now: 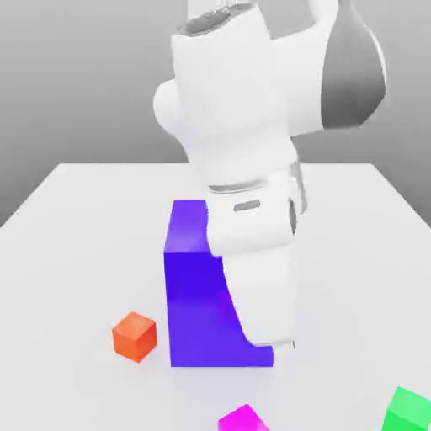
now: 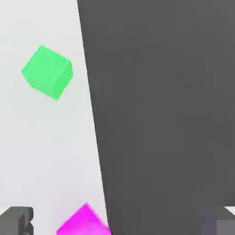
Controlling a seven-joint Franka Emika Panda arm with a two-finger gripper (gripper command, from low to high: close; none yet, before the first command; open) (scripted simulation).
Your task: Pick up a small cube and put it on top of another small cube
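The small bright magenta-pink cube with plain faces [image 1: 242, 418] lies at the near side of the pale, smooth worktop [image 1: 71, 269], a little to the exterior view's right of the middle, and is partly cut off there by the frame. Beyond it, on the far side, stands a big upright blue-violet block [image 1: 198, 311], partly hidden behind the white, rounded robot arm [image 1: 252, 227], which reaches down in front of it. A small orange-red cube [image 1: 135, 337] sits just beside the block, on the exterior view's left. Near the exterior view's right corner is a small bright green cube [image 1: 408, 411], well apart from the magenta-pink one and also partly cut off.

The pincer [image 2: 117, 221] is spread wide, its two dark fingers well apart. The hand view also shows both the green and the magenta-pink cubes on the worktop, close to its straight edge, with a dark grey surface [image 2: 160, 101] past that edge.
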